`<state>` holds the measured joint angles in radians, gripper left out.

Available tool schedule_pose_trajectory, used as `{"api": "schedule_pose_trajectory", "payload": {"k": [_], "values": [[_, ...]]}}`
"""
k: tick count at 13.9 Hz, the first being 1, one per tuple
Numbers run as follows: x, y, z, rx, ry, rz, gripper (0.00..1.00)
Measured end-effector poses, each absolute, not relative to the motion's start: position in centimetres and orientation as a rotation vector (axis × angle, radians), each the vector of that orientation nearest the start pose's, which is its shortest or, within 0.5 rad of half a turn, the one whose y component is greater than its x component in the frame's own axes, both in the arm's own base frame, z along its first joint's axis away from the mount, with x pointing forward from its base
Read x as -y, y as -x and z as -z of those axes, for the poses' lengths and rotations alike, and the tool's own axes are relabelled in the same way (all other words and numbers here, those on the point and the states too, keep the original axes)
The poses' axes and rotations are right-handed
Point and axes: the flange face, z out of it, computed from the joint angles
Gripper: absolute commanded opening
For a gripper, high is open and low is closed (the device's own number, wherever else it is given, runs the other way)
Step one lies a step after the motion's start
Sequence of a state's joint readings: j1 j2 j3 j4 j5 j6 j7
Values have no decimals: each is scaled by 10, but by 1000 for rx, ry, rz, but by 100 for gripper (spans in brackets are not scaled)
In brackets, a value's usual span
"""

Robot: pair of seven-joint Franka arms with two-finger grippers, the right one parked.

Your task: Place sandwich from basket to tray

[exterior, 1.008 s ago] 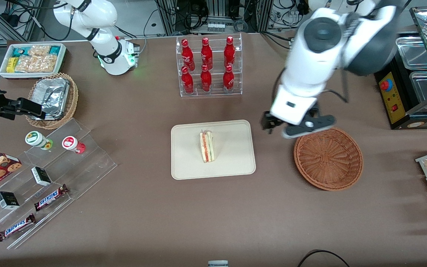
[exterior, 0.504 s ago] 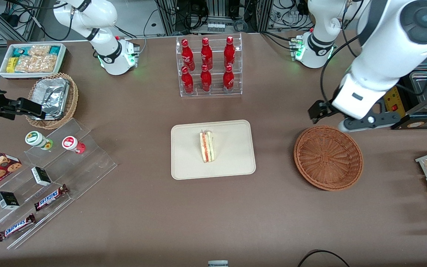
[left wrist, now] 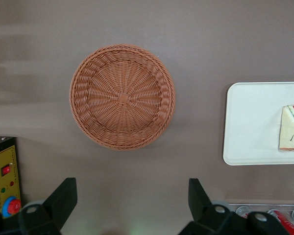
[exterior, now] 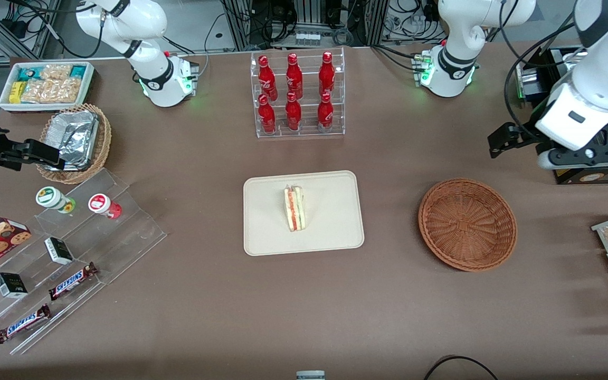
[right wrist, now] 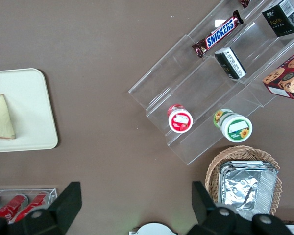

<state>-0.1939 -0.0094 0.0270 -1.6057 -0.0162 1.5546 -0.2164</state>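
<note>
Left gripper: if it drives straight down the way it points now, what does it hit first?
Likely bare table. The open gripper hangs high, pointing down beside the empty basket, just off its rim, though depth is unclear. The sandwich lies on the tray.

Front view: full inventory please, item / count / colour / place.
sandwich: 1, white with red-orange stripe, on the tray.
tray: 1, cream, table centre.
basket: 1, reddish-brown wicker, empty, beside the tray toward the working arm's end.
bottles: 6, red, in a clear rack farther from the camera than the tray.
foil container: 1, silver, in a tan wicker basket toward the parked arm's end.
Snickers bars: 2, brown, on the clear stepped stand.
snack bin: 1, white, beside the foil container's basket.
end effector: 1, black, open, raised off the table, farther from the camera than the basket.
</note>
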Motion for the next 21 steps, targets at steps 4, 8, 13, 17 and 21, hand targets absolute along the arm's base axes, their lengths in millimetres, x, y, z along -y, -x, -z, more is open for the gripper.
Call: {"api": "schedule_pose_trajectory", "payload": {"k": [4, 8, 13, 17, 21], "values": [[89, -542, -611, 36, 3149, -72, 100], [76, -544, -613, -92, 3152, -64, 100], [68, -546, -615, -67, 3149, -55, 100], [50, -548, -614, -14, 3149, -56, 100], [49, -548, -615, -12, 3148, -54, 100]]}}
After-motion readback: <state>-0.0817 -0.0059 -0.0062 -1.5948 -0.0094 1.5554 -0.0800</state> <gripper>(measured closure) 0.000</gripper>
